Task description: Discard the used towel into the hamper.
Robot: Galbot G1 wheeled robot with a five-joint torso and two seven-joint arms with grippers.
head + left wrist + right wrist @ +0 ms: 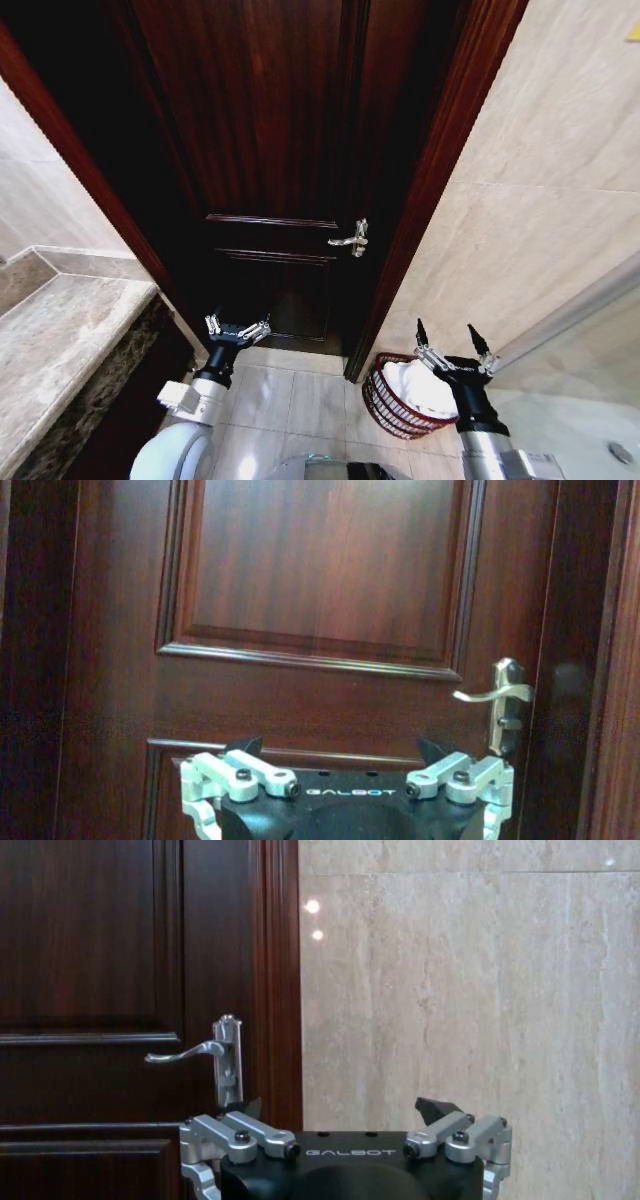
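The hamper point(385, 412), a dark red-brown wire basket, stands on the floor by the door frame. A white towel point(420, 388) lies bunched inside it. My right gripper point(448, 339) hangs open just above the hamper's right side, nothing between its fingers. My left gripper point(237, 327) is open too, held out low toward the door, well left of the hamper. In the wrist views both grippers point(340, 748) point(345, 1108) point at the door and wall, fingers spread and empty.
A dark wooden door point(270, 150) with a silver lever handle point(352, 240) fills the middle. A marble counter point(60, 340) runs along the left. Beige tiled wall point(540, 200) rises on the right. Pale floor tiles point(290, 395) lie between my arms.
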